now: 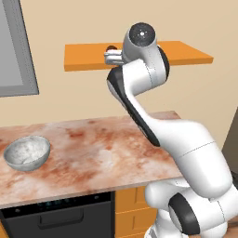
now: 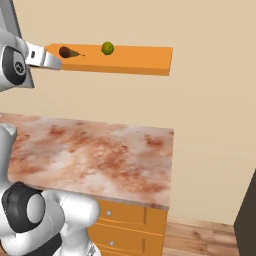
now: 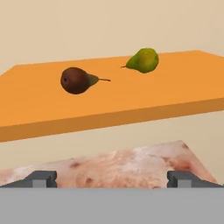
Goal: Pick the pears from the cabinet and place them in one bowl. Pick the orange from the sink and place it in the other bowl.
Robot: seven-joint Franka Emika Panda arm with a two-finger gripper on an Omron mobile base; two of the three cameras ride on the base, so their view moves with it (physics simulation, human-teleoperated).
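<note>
The pincer [image 3: 112, 178] stands wide apart and holds nothing, raised level with the front edge of the cabinet [image 3: 131, 94], an orange shelf on the wall above the tabletop [image 1: 93, 148]. Two pears lie on their sides on the shelf. The brown pear [image 3: 78, 80] rests near the left end, closest to the pincer, stem pointing right. The yellow-green pear [image 3: 143, 60] lies further back, toward the wall, well apart from the brown one. The speckled grey bowl [image 1: 27, 152] sits near the tabletop's left edge.
</note>
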